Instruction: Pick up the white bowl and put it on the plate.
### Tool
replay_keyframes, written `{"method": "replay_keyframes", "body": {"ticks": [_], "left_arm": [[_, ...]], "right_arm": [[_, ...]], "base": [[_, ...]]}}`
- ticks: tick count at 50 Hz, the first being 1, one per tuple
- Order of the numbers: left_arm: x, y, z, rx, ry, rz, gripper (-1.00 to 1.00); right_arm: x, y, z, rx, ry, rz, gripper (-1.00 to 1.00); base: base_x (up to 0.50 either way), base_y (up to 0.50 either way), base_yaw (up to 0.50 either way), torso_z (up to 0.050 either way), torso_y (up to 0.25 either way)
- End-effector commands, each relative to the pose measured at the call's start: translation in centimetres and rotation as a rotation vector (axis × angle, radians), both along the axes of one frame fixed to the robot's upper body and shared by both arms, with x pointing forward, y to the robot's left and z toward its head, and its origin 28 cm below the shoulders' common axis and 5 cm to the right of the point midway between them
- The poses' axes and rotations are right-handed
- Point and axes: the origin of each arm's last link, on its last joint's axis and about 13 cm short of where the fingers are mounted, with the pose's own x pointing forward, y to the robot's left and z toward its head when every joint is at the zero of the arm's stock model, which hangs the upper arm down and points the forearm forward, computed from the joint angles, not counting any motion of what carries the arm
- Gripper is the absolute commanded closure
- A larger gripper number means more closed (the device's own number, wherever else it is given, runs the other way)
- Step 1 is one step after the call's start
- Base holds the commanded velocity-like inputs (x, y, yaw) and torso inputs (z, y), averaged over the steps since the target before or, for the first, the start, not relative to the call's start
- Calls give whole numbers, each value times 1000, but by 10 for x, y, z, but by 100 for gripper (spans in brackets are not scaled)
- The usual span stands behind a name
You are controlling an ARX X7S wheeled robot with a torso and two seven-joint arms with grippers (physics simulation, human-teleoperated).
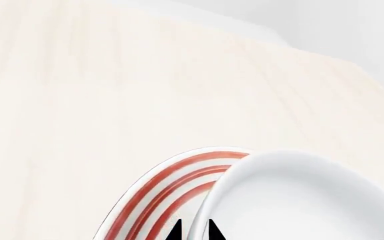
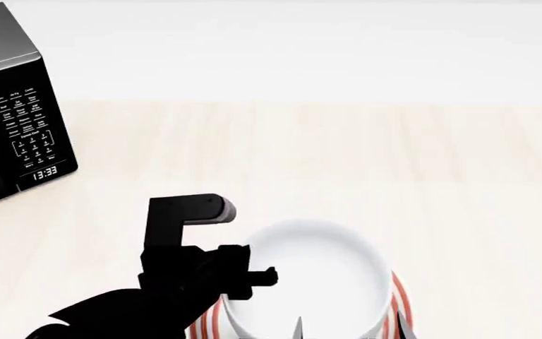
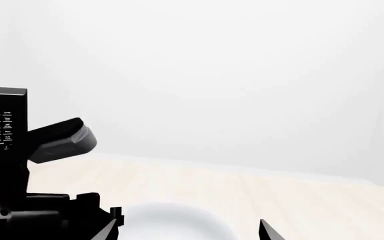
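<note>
The plain, deep, glossy white bowl (image 2: 313, 275) sits over the flat red-ringed white plate (image 1: 172, 190); left gripper (image 1: 193, 231) pinches its rim, fingertips close together.

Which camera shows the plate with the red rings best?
The left wrist view: the plate shows its three red rings clearly beside the white bowl. The head view shows only red-striped slivers peeking out beneath the bowl. The right wrist view shows no plate, only the bowl's top.
</note>
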Motion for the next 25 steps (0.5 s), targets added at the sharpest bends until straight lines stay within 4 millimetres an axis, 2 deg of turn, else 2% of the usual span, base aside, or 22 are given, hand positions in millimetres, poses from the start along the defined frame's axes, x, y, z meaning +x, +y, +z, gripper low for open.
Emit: {"method": "replay_keyframes", "body": {"ticks": [1,24,25], "left_arm": [[3,0,-1,-9,-3,14,100],[6,1,-3,1,-17,38,100],[5,1,-1,1,-20,38,-100]], "right_arm": [[0,0,0,0,0,0,-100],[0,0,-1,2,1,0,-100],[0,0,0,3,1,0,-100]], "base": [[0,0,0,0,0],[0,0,0,0,0],[0,0,0,0,0]]}}
